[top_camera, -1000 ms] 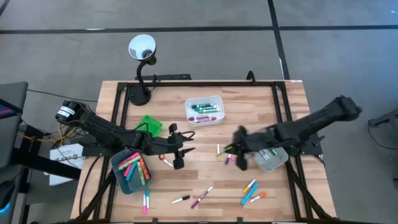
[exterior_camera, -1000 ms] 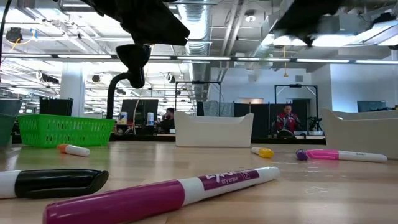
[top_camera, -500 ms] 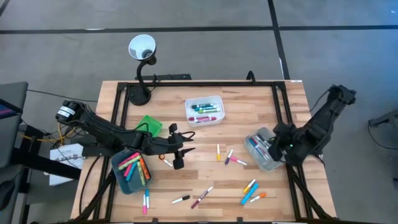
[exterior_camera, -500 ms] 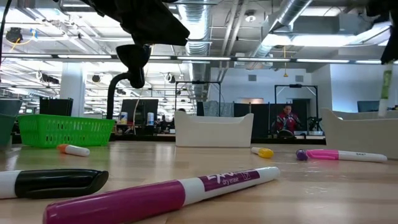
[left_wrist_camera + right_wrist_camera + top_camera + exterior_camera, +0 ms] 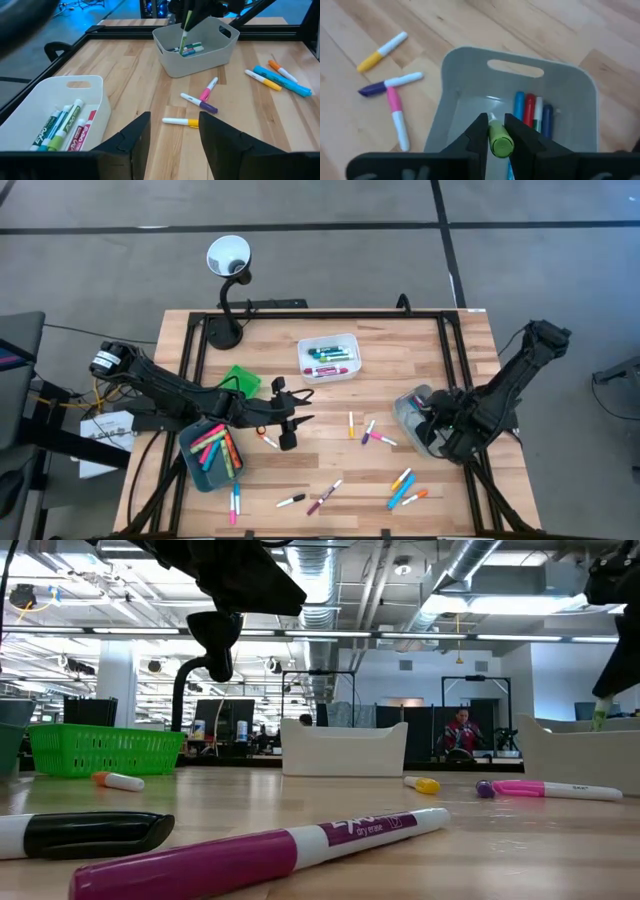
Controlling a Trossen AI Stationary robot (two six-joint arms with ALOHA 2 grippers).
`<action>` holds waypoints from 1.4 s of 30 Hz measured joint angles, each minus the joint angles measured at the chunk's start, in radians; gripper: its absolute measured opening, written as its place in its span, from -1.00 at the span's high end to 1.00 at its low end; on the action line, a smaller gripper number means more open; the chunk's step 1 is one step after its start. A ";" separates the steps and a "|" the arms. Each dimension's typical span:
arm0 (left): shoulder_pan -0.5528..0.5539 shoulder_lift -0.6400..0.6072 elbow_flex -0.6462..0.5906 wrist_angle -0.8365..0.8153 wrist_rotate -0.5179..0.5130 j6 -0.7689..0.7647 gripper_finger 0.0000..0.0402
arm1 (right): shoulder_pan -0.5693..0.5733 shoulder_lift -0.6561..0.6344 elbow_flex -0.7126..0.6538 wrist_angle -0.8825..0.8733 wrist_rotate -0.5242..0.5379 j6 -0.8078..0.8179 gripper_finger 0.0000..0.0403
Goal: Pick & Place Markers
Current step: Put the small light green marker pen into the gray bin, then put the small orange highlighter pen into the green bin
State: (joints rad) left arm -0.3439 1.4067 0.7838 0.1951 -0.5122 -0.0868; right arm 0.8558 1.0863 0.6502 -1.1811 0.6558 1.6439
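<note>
The right arm reaches in from the worktop's [image 5: 400, 350] right edge, bent down so its right tool [image 5: 494, 136] hangs over the grey tray [image 5: 465, 80], clenched on a green-capped marker [image 5: 498, 138] held upright. Blue, red and green markers [image 5: 532, 112] lie in that tray. The left arm stretches low across the left side, its left tool [image 5: 171, 135] released, near an orange-capped marker [image 5: 181, 121].

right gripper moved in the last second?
Yes. The right gripper, holding a green marker, went from near the table's middle toward the right edge and now hangs over the grey tray.
</note>
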 joint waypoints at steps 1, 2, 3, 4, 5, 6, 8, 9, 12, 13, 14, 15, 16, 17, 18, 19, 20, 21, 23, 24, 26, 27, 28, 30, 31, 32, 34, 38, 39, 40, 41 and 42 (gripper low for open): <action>0.000 0.000 0.000 0.000 0.000 0.000 0.19 | -0.004 0.014 0.000 0.012 -0.002 -0.014 0.71; 0.000 0.000 0.000 0.000 0.000 0.000 0.19 | -0.008 0.026 0.000 0.025 -0.004 -0.019 0.69; 0.000 0.000 0.000 0.000 0.001 0.000 0.19 | -0.011 0.034 0.000 0.034 -0.007 -0.019 0.67; 0.000 0.000 0.000 0.000 0.006 0.000 0.19 | -0.015 0.040 0.000 0.041 -0.016 -0.020 0.65; 0.000 0.000 0.000 0.000 0.015 0.000 0.19 | -0.023 0.045 0.000 0.053 -0.030 -0.022 0.62; 0.000 0.000 0.000 0.000 0.021 0.000 0.19 | -0.031 0.049 0.000 0.067 -0.055 -0.033 0.60; 0.000 0.000 0.000 -0.001 0.046 0.000 0.19 | -0.046 0.048 0.000 0.080 -0.116 -0.053 0.53; 0.000 0.000 0.000 -0.003 0.059 0.000 0.19 | -0.053 0.048 0.000 0.086 -0.139 -0.064 0.49; -0.002 0.000 0.000 -0.018 0.123 -0.001 0.19 | -0.068 0.046 0.000 0.135 -0.156 -0.129 0.36; -0.003 0.000 0.000 -0.036 0.146 -0.002 0.19 | -0.072 0.046 0.003 0.155 -0.156 -0.151 0.32; -0.004 0.000 -0.001 -0.065 0.169 -0.009 0.19 | -0.079 0.046 0.010 0.174 -0.157 -0.176 0.28; -0.004 0.000 -0.001 -0.097 0.185 -0.023 0.19 | -0.087 0.046 0.022 0.193 -0.157 -0.207 0.24; -0.004 0.000 -0.001 -0.138 0.202 -0.043 0.19 | -0.095 0.046 0.036 0.218 -0.156 -0.238 0.20; -0.003 0.000 -0.001 -0.189 0.215 -0.058 0.19 | -0.103 0.046 0.052 0.247 -0.153 -0.277 0.17; -0.003 0.000 -0.001 -0.249 0.226 -0.067 0.19 | -0.110 0.046 0.068 0.278 -0.143 -0.318 0.14; -0.003 0.000 -0.001 -0.315 0.230 -0.068 0.19 | -0.115 0.046 0.082 0.317 -0.122 -0.365 0.11; -0.003 0.001 -0.001 -0.378 0.238 -0.069 0.19 | -0.121 0.045 0.095 0.367 -0.095 -0.419 0.09; -0.003 0.001 -0.001 -0.436 0.251 -0.069 0.19 | -0.127 0.045 0.103 0.422 -0.063 -0.485 0.07; -0.002 0.001 -0.001 -0.539 0.292 -0.069 0.19 | -0.143 0.045 0.110 0.551 -0.006 -0.635 0.05; -0.002 0.001 -0.001 -0.576 0.305 -0.069 0.19 | -0.152 0.045 0.111 0.616 0.017 -0.714 0.04; -0.002 0.006 -0.002 -0.617 0.322 -0.069 0.19 | -0.175 0.055 0.111 0.742 0.065 -0.866 0.02; -0.002 0.009 -0.010 -0.616 0.330 -0.069 0.19 | -0.188 0.065 0.111 0.802 0.091 -0.936 0.02; -0.002 0.009 -0.020 -0.621 0.332 -0.069 0.19 | -0.202 0.077 0.111 0.856 0.116 -1.005 0.03; -0.001 0.020 -0.034 -0.623 0.353 -0.073 0.19 | -0.237 0.108 0.112 0.964 0.160 -1.134 0.04; -0.002 0.024 -0.041 -0.622 0.360 -0.079 0.19 | -0.258 0.126 0.112 1.009 0.174 -1.191 0.04; -0.003 0.026 -0.047 -0.623 0.373 -0.084 0.19 | -0.281 0.148 0.112 1.054 0.181 -1.238 0.05; -0.009 0.029 -0.054 -0.622 0.408 -0.087 0.19 | -0.326 0.194 0.112 1.128 0.168 -1.307 0.07; -0.016 0.029 -0.083 -0.621 0.438 -0.097 0.19 | -0.416 0.286 0.112 1.205 0.038 -1.362 0.10; -0.016 0.029 -0.094 -0.620 0.439 -0.105 0.19 | -0.437 0.309 0.111 1.213 -0.011 -1.364 0.11; -0.016 0.029 -0.105 -0.620 0.439 -0.113 0.19 | -0.455 0.333 0.112 1.227 -0.066 -1.364 0.12; -0.016 0.029 -0.117 -0.622 0.439 -0.123 0.19 | -0.472 0.351 0.111 1.226 -0.110 -1.364 0.12; -0.016 0.029 -0.128 -0.622 0.439 -0.131 0.19 | -0.486 0.369 0.111 1.227 -0.143 -1.364 0.13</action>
State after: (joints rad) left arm -0.3599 1.4357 0.6558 -0.4272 -0.0735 -0.2176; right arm 0.3693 1.4552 0.7612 0.0463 0.5127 0.2794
